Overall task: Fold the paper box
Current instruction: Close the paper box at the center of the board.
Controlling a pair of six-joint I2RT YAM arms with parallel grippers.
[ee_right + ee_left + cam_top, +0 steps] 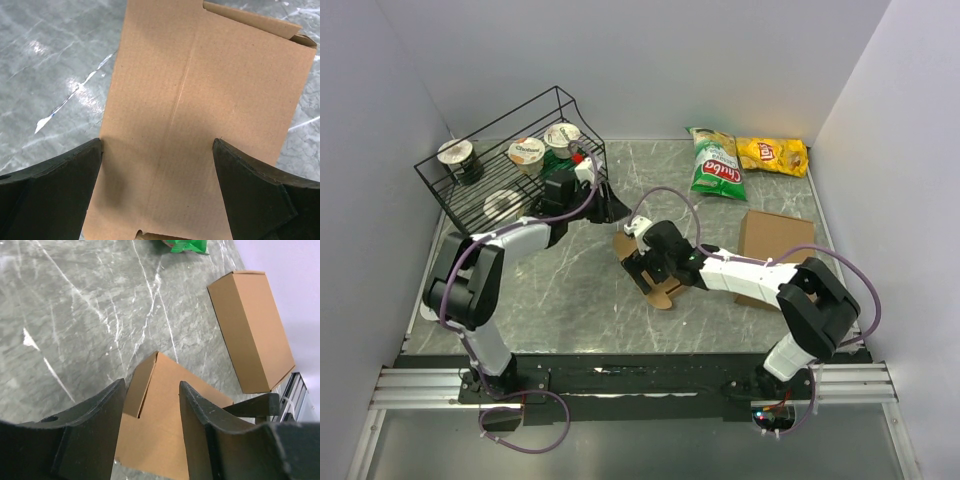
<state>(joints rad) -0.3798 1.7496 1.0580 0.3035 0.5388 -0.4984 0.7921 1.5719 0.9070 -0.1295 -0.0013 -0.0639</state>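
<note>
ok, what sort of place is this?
Likely a lab robot cell: bare white walls box in a marble-look table, with staged props: chip bags, a wire rack of cups.

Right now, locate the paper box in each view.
Top external: paper box table centre, under the right jaws.
Left wrist: paper box lower centre, beyond the left jaws.
Right wrist: paper box fills the middle, framed by the right jaws.
Shared: plain cardboard slab, top and left wrist only.
</note>
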